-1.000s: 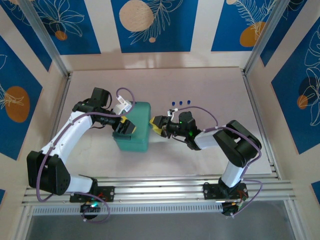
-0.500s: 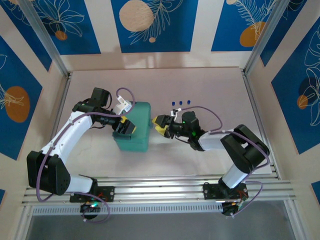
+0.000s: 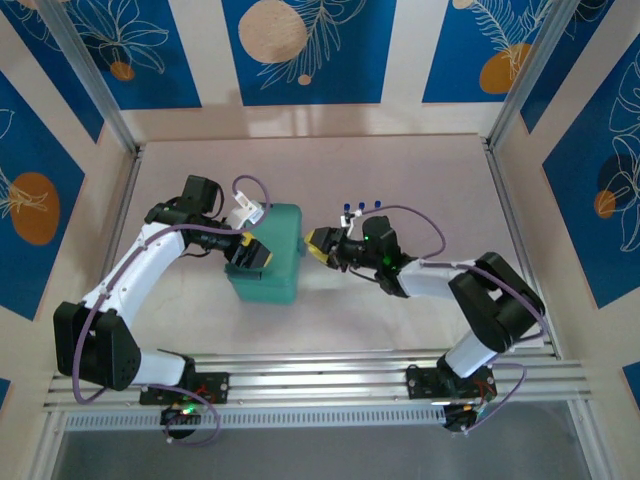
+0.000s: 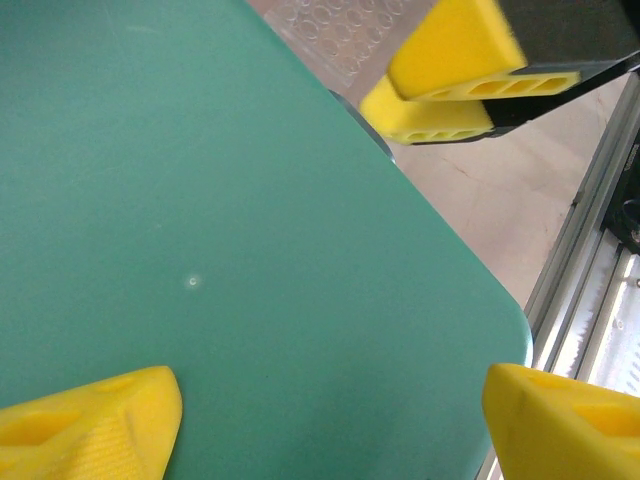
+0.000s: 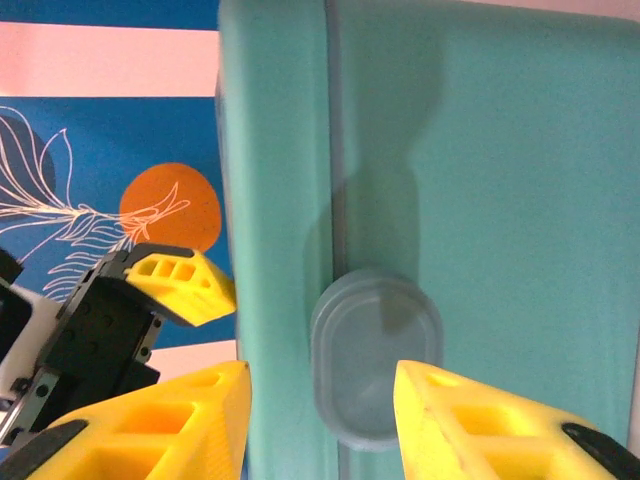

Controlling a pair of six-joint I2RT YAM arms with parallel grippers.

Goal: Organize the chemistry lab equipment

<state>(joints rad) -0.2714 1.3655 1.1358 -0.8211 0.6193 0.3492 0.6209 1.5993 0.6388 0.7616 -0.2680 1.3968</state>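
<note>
Right, the teal case (image 3: 272,262) lies shut on the table (image 3: 420,170), a little left of the middle. My left gripper (image 3: 250,252) hangs over the left part of its lid with the jaws spread wide, holding nothing. From its wrist camera, both yellow fingertips (image 4: 90,425) sit above plain teal plastic. My right gripper (image 3: 318,245) is at the case's right side, jaws at a narrow gap, pointed at the grey-blue latch (image 5: 375,350) on the seam. I cannot tell whether its fingers touch that latch. The blue caps (image 3: 360,205) of three tubes stand in a row on the table just behind the right gripper, apart from the case.
</note>
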